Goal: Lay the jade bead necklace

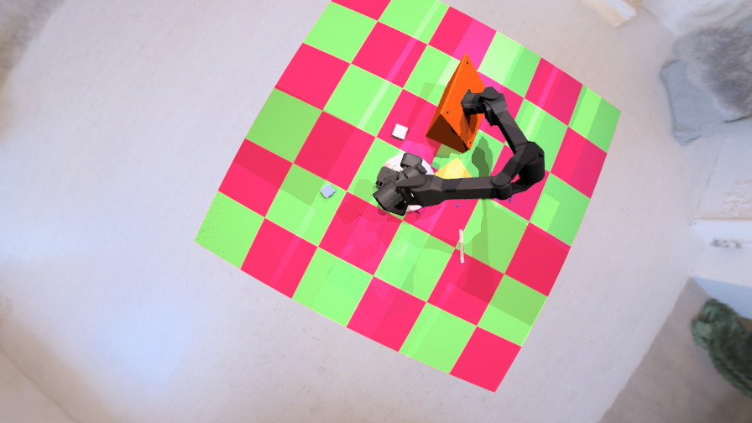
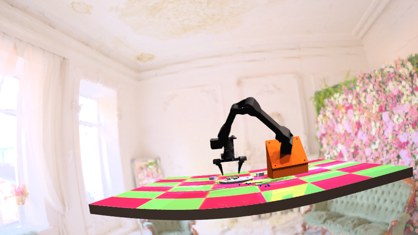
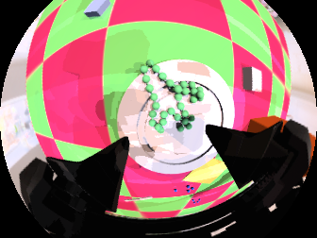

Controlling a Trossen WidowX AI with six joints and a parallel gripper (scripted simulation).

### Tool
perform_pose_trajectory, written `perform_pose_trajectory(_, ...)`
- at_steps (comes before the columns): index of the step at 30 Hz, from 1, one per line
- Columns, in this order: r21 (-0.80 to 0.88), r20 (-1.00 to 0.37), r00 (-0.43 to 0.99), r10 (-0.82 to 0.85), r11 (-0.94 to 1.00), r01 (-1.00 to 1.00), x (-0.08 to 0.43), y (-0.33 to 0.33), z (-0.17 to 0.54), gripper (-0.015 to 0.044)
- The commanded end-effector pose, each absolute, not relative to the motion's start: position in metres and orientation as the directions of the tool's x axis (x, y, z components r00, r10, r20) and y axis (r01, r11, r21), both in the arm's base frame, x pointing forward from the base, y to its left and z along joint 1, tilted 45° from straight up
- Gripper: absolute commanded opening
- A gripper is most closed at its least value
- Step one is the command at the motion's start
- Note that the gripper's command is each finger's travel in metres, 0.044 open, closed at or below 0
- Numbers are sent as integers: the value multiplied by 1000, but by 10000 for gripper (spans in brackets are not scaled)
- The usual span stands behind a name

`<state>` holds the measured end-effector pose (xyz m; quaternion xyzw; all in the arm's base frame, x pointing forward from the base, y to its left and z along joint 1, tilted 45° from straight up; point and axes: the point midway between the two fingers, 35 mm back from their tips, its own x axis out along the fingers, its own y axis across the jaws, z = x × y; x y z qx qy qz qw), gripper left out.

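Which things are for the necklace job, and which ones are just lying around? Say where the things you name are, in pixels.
For the job:
- green bead necklace (image 2: pixel 233 177) (image 3: pixel 154 96)
- round white board (image 2: pixel 246 178) (image 3: pixel 141 160)
- gripper (image 2: pixel 230 174) (image 3: pixel 168 134)

Just lying about:
- white block (image 1: pixel 399 131) (image 3: pixel 255 78)
- pale blue block (image 1: pixel 327 190) (image 2: pixel 212 178) (image 3: pixel 98 8)
- yellow piece (image 1: pixel 455 168) (image 3: pixel 208 170)
- small blue beads (image 2: pixel 264 185) (image 3: pixel 190 189)
- thin white stick (image 1: pixel 462 246)

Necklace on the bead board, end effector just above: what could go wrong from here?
1. The necklace lies bunched in clumps, mostly inside the ring groove; a grasp there could lift a tangle instead of a strand.
2. One loop reaches the rim of the board; a tug might drag it off.
3. The end effector is open wide over the beads; coming down, a fingertip could shove strands farther from the groove.
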<state>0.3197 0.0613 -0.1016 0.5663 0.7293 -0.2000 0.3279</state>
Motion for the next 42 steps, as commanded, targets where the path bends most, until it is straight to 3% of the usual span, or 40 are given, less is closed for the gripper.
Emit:
perform_pose_trajectory(1,81,-708,-145,691,284,956,320,60,-101,440)
perform_pose_trajectory(11,81,-708,-145,691,284,956,320,60,-101,440)
perform_pose_trajectory(15,216,-710,-144,689,408,887,326,45,-112,335)
perform_pose_trajectory(20,450,-711,-143,688,602,659,334,14,-134,204)
perform_pose_trajectory(23,478,-711,-143,689,623,619,334,10,-137,125)
perform_pose_trajectory(42,482,-714,-136,687,623,616,336,15,-142,120)
